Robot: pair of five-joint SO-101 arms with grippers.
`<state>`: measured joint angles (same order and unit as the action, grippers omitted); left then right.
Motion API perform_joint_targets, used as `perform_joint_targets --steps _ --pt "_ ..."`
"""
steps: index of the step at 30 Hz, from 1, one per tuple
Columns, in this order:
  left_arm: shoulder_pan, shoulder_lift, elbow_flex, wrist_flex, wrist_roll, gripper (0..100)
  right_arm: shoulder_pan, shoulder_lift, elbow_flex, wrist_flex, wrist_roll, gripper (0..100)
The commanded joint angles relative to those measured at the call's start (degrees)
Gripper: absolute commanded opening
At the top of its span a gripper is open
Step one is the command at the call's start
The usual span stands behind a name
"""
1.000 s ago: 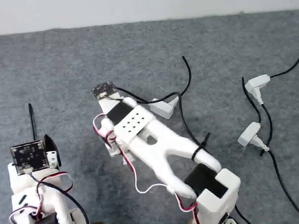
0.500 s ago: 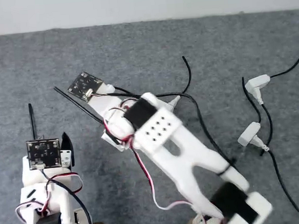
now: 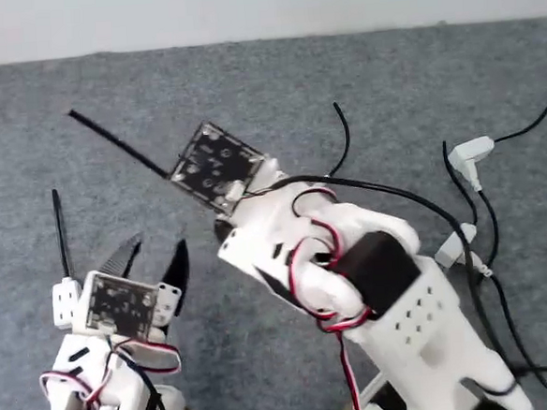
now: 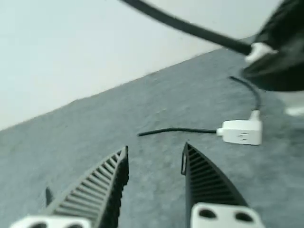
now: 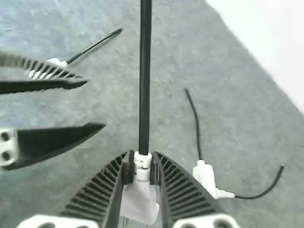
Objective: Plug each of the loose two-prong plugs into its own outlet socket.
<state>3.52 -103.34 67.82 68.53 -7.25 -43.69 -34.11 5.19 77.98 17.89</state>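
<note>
Where the high view looks down on the grey carpet (image 3: 77, 78), a small outlet socket, white with a thin black lead, lies just beside the left gripper (image 3: 159, 243). That gripper's two black fingers are spread apart with nothing between them. The right arm (image 3: 392, 281) lies across the middle, its wrist board facing up, and a stiff black cord (image 3: 109, 137) juts out from under the board toward the far left. At the right edge an upper socket (image 3: 470, 152) and a lower socket (image 3: 459, 244), both white and angular, lie on the carpet with black leads trailing.

In the left wrist view the ribbed fingers stand wide with bare carpet between them. A white outlet socket lies ahead on the carpet, well apart from them, with a lead at each end.

In the right wrist view the right gripper (image 5: 141, 156) is clamped on the held plug (image 5: 138, 199), a white body pinched between both ribbed fingers, and the black cord rises straight out past the tips. A neighbouring socket (image 5: 206, 178) lies on the carpet beside it. The left gripper's spread fingers sit off to one side, apart from the cord.
</note>
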Motion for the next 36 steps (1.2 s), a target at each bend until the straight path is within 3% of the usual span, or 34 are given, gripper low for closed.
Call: perform_joint_targets --steps 1,5,13,20,36 --pt "7.8 -1.1 -5.9 0.2 -4.3 18 3.3 -4.7 2.0 -5.3 1.1 0.8" --pt "14.3 -1.1 -8.1 0.3 -4.7 18 2.9 -5.7 3.5 -8.3 1.1 0.8" --pt "20.0 -1.1 -8.0 0.6 -7.0 19 1.8 -5.7 3.3 -9.6 3.3 0.8" --pt "19.8 -1.1 -7.9 0.5 -6.8 18 -6.1 -6.0 1.4 -6.9 3.6 0.8" --pt "19.9 -1.1 -5.9 0.4 -5.4 18 -6.5 -6.0 -3.3 -0.8 4.3 0.8"
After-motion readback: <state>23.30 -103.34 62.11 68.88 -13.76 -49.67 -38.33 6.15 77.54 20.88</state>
